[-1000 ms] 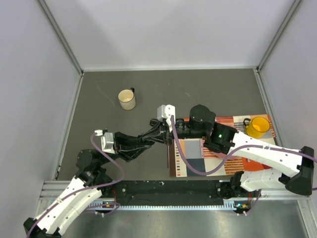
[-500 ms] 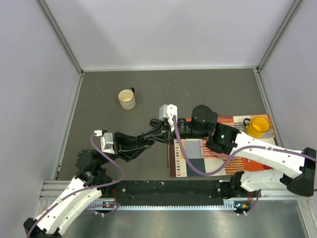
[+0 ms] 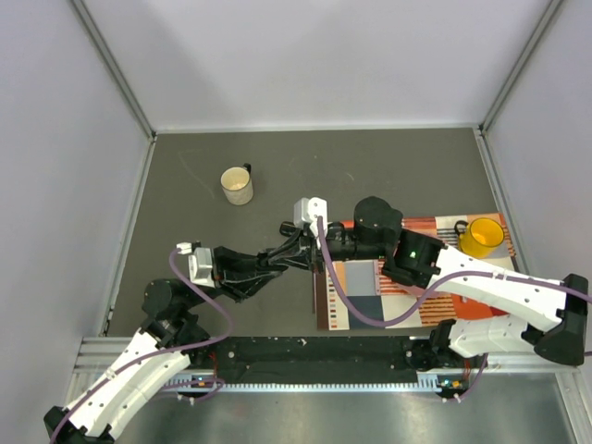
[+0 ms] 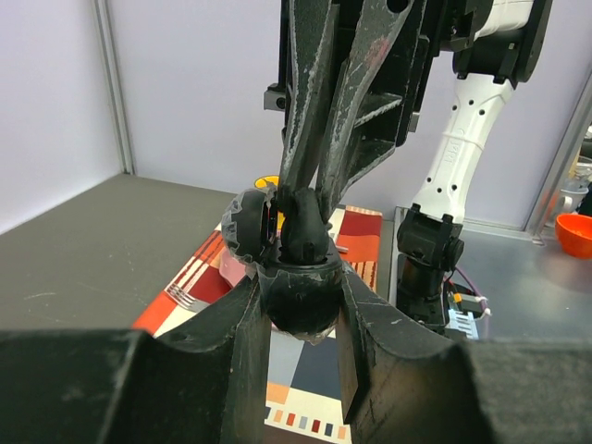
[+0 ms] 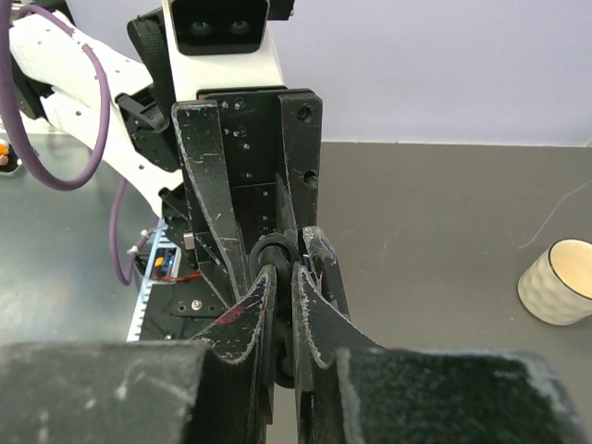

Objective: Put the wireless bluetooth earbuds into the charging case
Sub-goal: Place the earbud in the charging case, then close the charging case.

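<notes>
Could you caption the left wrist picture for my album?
Left gripper holds the charging case; right gripper pinches an earbud over it.

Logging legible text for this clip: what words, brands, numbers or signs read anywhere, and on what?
No readable text in any view.
Cream mug: no print.
Yellow mug: no print.
Striped mat: colour blocks, a fork-like picture, no letters.
Black oval charging case in the left gripper: no marking shows.
Black earbud in the right gripper: too small to tell.
</notes>
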